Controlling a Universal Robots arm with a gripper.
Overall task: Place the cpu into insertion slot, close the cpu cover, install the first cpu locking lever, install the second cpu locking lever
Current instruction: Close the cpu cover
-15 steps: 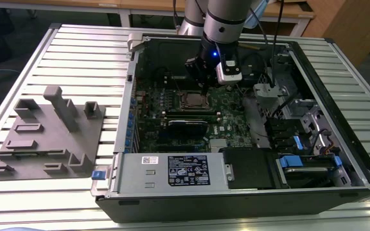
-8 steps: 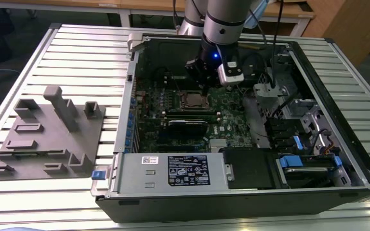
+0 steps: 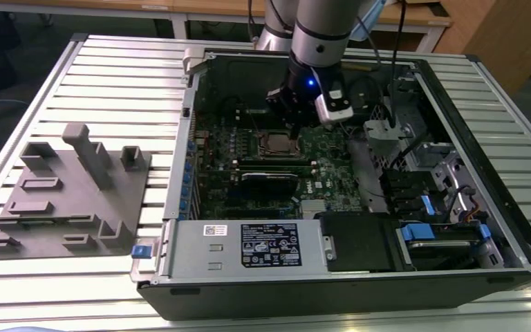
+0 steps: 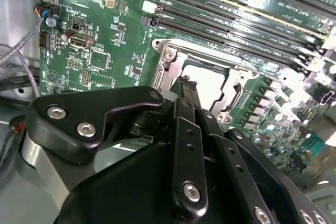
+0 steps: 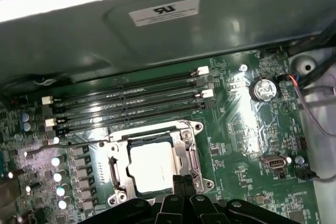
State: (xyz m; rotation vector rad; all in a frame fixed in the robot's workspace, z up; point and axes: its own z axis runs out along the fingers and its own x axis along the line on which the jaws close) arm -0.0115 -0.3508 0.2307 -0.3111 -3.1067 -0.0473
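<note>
cpu (image 5: 152,169): 1 | cpu cover (image 5: 190,153): 1 | coin battery (image 5: 262,88): 1

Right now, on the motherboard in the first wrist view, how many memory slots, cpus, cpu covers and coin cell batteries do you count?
memory slots: 4
cpu: 1
cpu cover: 1
coin cell battery: 1
Total: 7

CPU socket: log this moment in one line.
cpu seated in slot | cover down over it | gripper shut, tips at cover edge | one lever looks unlatched
</note>
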